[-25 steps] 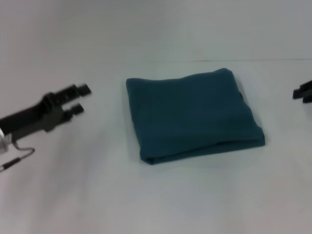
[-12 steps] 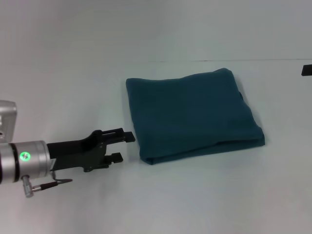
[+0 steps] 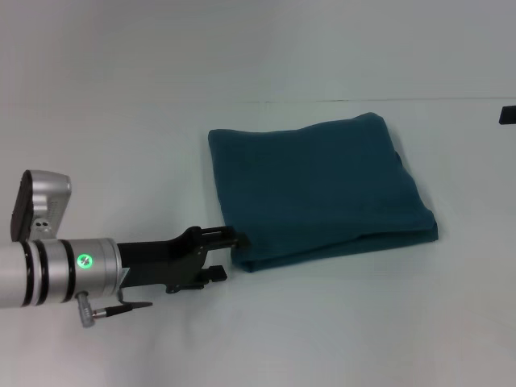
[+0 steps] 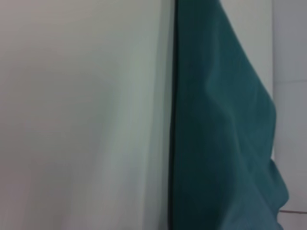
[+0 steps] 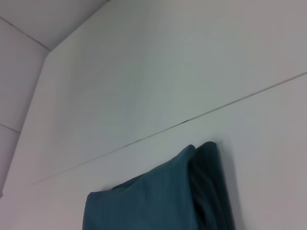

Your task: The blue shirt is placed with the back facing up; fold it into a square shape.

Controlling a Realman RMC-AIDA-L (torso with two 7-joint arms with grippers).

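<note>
White tabletop is carrying the blue shirt, lying as a folded, roughly square bundle. Nearest, the left gripper is reaching its parted, empty fingers to the shirt's near left corner, closer than half a second ago. Folding looks almost finished; next likely calls for tidying that corner. Beyond the shirt, the right gripper is barely showing, grip unclear.

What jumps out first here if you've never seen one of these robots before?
The blue shirt draws the eye first: it lies folded into a neat, roughly square bundle in the middle of the white table. Next is the left gripper, black on a silver wrist with a green light, its open fingers at the bundle's near-left corner. Only a sliver of the right gripper shows at the far right edge.
</note>
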